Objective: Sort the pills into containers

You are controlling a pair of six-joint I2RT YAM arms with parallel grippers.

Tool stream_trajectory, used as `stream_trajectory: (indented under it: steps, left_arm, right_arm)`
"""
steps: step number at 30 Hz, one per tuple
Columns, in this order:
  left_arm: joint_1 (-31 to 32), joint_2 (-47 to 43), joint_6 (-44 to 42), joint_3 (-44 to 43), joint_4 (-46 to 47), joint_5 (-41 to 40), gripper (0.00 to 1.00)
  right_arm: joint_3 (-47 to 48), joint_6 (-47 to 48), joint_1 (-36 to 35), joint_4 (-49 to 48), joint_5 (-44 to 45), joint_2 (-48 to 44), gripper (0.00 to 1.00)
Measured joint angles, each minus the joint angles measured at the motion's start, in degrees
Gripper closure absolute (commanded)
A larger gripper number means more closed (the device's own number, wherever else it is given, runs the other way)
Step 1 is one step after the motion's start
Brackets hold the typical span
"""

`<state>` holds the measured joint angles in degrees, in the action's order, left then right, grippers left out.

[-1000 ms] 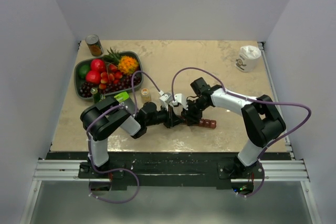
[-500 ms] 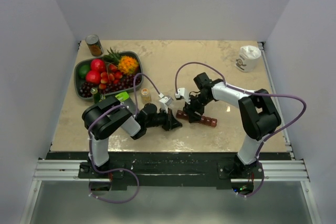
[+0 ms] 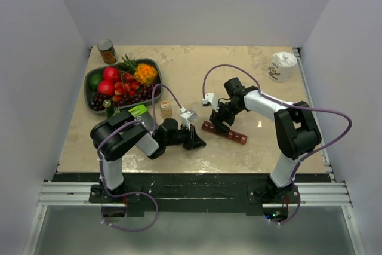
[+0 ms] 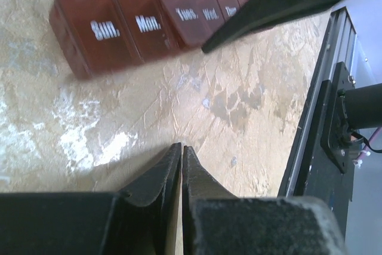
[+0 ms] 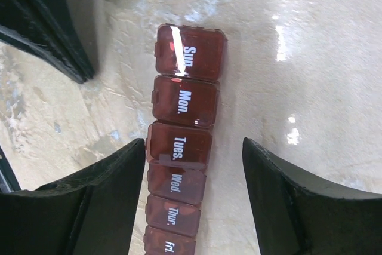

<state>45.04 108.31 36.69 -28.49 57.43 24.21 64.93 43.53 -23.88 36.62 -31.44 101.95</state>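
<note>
Fingers [image 5: 107,195] of the right gripper [image 5: 192,147] are held apart either side of the containers [image 5: 185,100], with nothing gripped.
Shut and empty, the left gripper [image 4: 181,147] is lowered just beside the Sun. end; pills [image 3: 165,109] are bottled further left; the strip past Fri. is cut off.

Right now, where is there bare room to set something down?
Bare: the back middle between fruit bowl and white cup, and the right side between cup and pill box. Crowded: back-left around can, bowl and small bottle; front-centre at the pill box.
</note>
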Motion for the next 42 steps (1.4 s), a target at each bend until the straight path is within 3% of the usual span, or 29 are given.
stream_trajectory:
  steps: [16, 23, 30, 42]
  left_arm:
    - [0.0, -9.1, -5.1, 4.1, -6.5, -3.0, 0.83]
    - [0.0, -13.0, -7.0, 4.9, -7.7, -4.0, 0.73]
    - [0.0, -17.2, -8.9, 6.3, -10.2, -6.8, 0.57]
    - [0.0, -24.5, -10.5, 9.0, -12.6, -12.4, 0.52]
  right_arm:
    - [0.4, -5.1, 2.1, -4.4, 3.3, -4.2, 0.43]
    - [0.4, -4.7, 2.5, -4.4, 3.6, -4.3, 0.2]
    - [-0.1, -3.8, 0.6, -4.5, 4.0, -4.3, 0.18]
    - [-1.6, -3.9, -0.9, -5.2, 8.0, -3.7, 0.19]
